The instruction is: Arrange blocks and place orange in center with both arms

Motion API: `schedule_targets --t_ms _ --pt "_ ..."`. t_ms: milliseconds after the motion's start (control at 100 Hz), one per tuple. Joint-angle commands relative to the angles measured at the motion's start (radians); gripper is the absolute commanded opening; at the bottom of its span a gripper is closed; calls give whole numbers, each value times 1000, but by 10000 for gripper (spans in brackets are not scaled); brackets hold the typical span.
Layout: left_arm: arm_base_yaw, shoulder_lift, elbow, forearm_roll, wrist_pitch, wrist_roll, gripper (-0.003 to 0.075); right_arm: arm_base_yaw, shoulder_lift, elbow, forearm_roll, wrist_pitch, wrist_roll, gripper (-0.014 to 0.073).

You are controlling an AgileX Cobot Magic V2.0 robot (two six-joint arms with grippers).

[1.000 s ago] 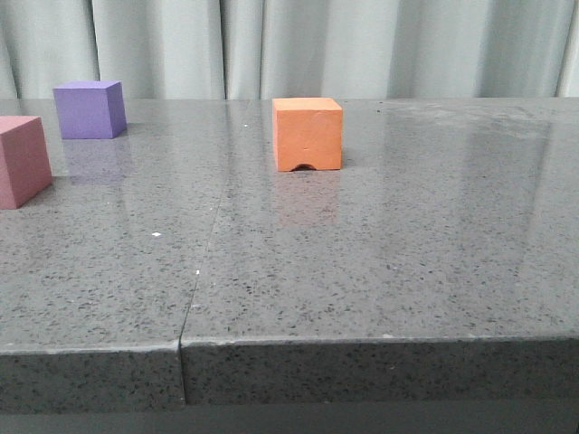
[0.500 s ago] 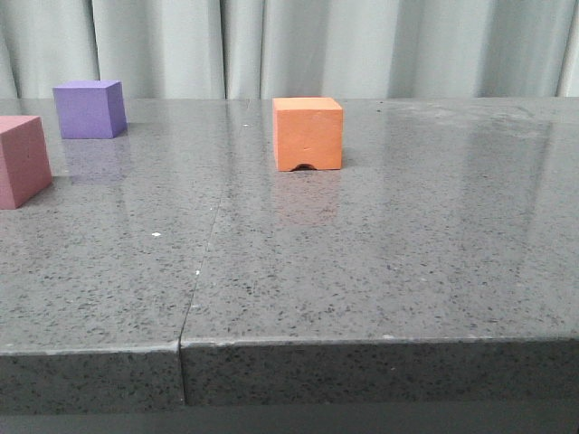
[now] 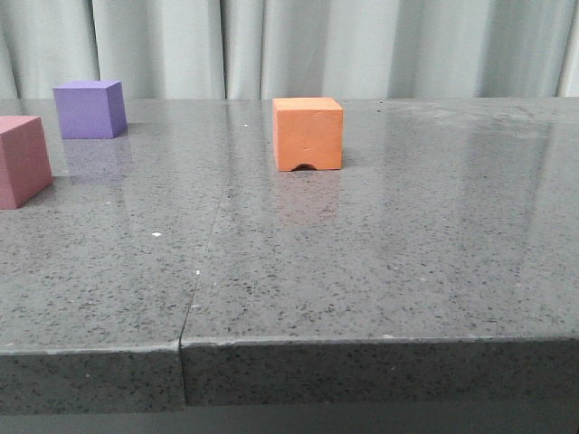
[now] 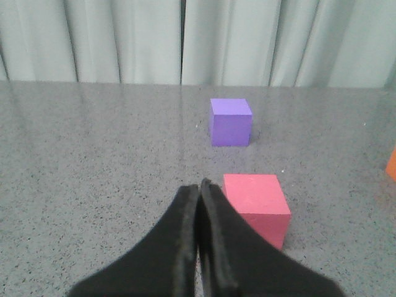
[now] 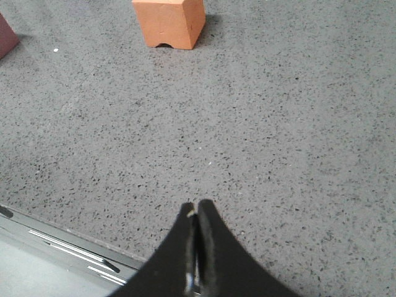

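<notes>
Both jaws closed, empty; speckled grey tabletop (image 3: 380, 253), pale curtain (image 3: 317, 45)

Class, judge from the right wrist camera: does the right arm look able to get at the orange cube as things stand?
Probably yes. Only bare tabletop lies between the right gripper and the orange cube. The cube stands alone, but the jaws are shut and would have to open first.

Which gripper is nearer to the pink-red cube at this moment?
Left. The left gripper, fingers shut, sits just short of the pink-red cube, slightly to one side. The right gripper, also shut, is near the table edge; the cube barely shows at that view's corner.
</notes>
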Motion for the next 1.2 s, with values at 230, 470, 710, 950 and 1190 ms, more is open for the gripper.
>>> schedule_targets --t_ms 230,470,710,950,1190 --pt "-2 353 -302 9 92 1 -8 -2 0 -25 -1 -72 -13 -69" --pt "-2 523 -415 9 93 1 363 -2 0 -25 -1 -72 -13 -69" --pt "-2 649 -515 3 97 1 662 -2 0 -25 -1 -72 -13 -69" --pt "-2 809 -693 -208 211 273 659 -2 0 -25 -1 -72 -13 -69" --pt "-2 974 -899 -563 389 790 659 -2 0 -25 -1 -72 -13 -69"
